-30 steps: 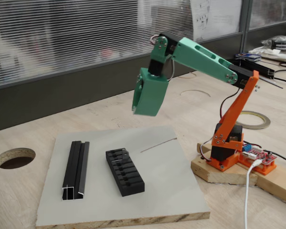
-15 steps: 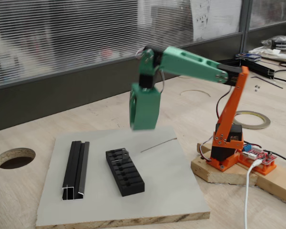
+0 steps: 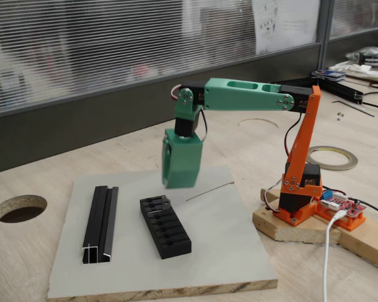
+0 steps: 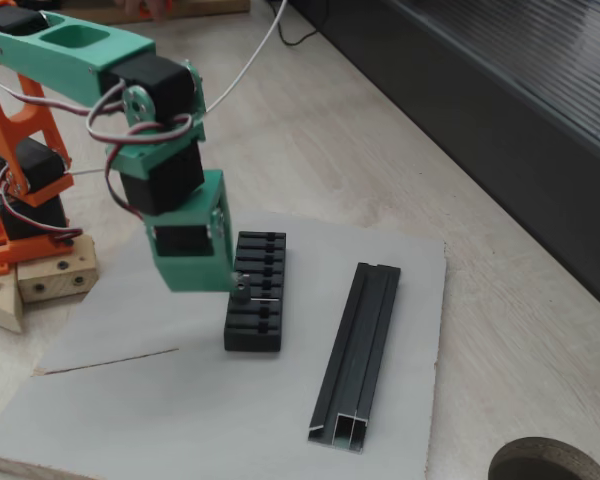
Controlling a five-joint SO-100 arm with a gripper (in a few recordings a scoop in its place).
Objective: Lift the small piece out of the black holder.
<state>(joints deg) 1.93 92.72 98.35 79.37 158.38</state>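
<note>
The green gripper (image 3: 175, 184) hangs above the black holder (image 3: 166, 226) — its fingers are pressed nearly together. The small piece (image 3: 164, 203) sits in a slot at the holder's 12 o'clock end, on the grey board (image 3: 220, 239).

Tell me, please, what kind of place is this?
Probably a workshop or lab in an office building. A wooden bench has a round cable hole, a partition has ribbed, see-through panels, and tape and electronics lie near the arm.
</note>
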